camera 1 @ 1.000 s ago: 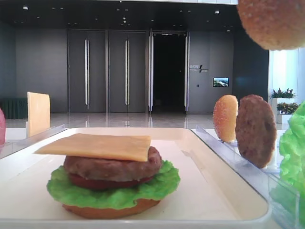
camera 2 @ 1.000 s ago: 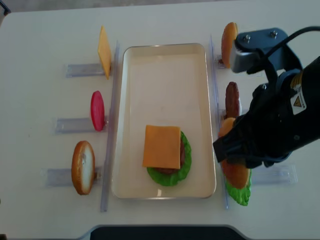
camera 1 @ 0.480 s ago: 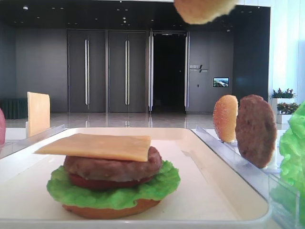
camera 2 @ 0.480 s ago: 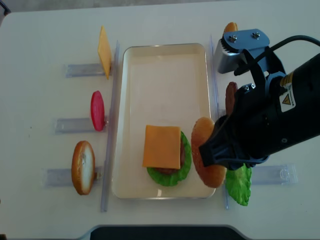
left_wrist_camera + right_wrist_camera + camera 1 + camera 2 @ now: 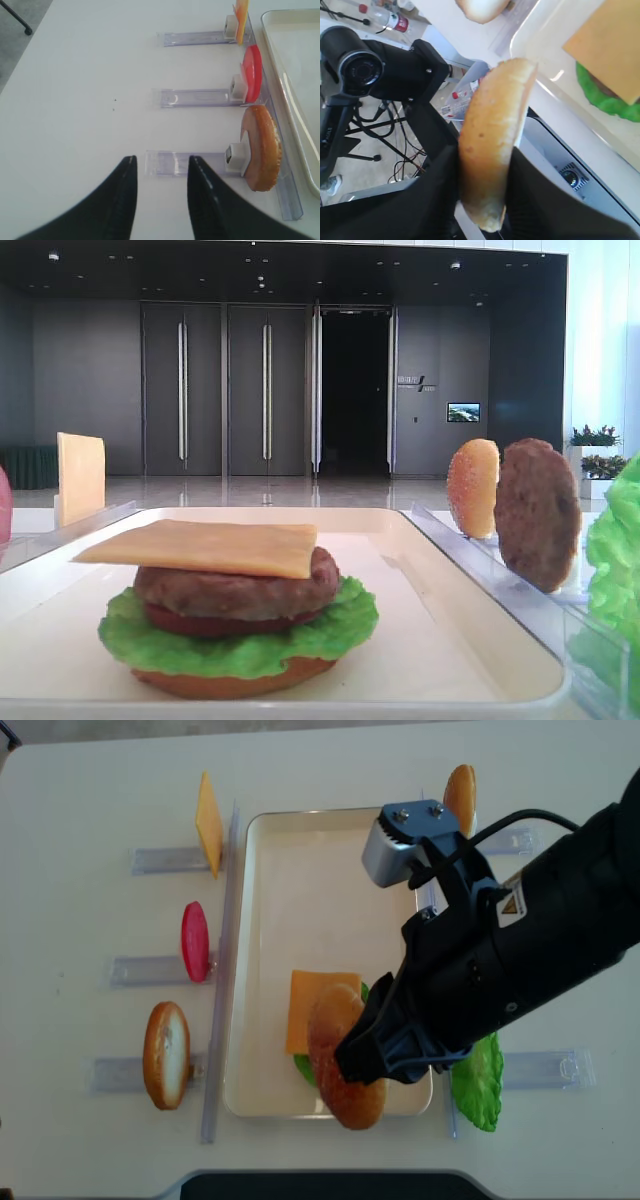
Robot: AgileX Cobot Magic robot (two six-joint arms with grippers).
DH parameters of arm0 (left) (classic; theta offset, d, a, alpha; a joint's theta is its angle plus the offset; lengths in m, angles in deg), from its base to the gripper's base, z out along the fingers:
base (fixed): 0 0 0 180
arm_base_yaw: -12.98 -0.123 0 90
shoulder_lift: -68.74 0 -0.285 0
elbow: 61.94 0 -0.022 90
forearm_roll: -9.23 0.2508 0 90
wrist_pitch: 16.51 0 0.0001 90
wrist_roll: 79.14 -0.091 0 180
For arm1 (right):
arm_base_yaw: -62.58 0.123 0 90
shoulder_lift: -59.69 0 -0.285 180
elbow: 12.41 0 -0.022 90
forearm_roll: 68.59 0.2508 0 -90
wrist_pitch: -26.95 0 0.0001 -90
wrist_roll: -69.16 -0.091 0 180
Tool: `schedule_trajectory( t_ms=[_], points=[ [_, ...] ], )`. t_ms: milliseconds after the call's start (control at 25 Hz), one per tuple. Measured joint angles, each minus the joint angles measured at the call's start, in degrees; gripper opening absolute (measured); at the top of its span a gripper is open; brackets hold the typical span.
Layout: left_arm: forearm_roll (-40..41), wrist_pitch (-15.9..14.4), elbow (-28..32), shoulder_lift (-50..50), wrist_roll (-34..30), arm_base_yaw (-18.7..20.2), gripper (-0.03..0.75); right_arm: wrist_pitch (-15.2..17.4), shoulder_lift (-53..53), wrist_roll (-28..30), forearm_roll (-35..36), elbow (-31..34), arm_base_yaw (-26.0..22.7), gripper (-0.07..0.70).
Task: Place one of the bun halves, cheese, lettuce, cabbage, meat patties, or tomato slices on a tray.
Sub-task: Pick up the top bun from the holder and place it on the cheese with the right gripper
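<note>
Left tool (image 5: 159, 200) hangs idle over the bare surface (image 5: 75, 100), prongs slightly parted and holding nothing, near the racked bun (image 5: 261, 147), tomato slice (image 5: 251, 80) and cheese slice (image 5: 241, 15). On the tray (image 5: 300, 870) the stack looks built up to cheese (image 5: 315, 1005): lettuce (image 5: 235, 640), patty (image 5: 235, 590), cheese on top, so judging from this only the crown is left. Right tool (image 5: 375, 1060) is clamped on the top bun (image 5: 345, 1055), held on edge above the tray's near end, overlapping the stack, not yet set down.
</note>
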Motion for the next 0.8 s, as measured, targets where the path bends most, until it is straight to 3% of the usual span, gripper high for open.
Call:
schedule_trajectory(
  t_ms=[240,600,800],
  points=[
    [0.0,0.0,0.0,0.0,0.0,0.0,0.265,0.36,-1.94,8.58,7.49,0.0,-0.95,0.236],
    [0.0,0.0,0.0,0.0,0.06,0.0,0.265,4.58,-4.36,19.76,18.8,0.0,-10.37,0.236],
    [0.0,0.0,0.0,0.0,0.06,0.0,0.265,4.84,-6.82,24.72,24.32,0.49,-11.69,0.235]
  ],
)
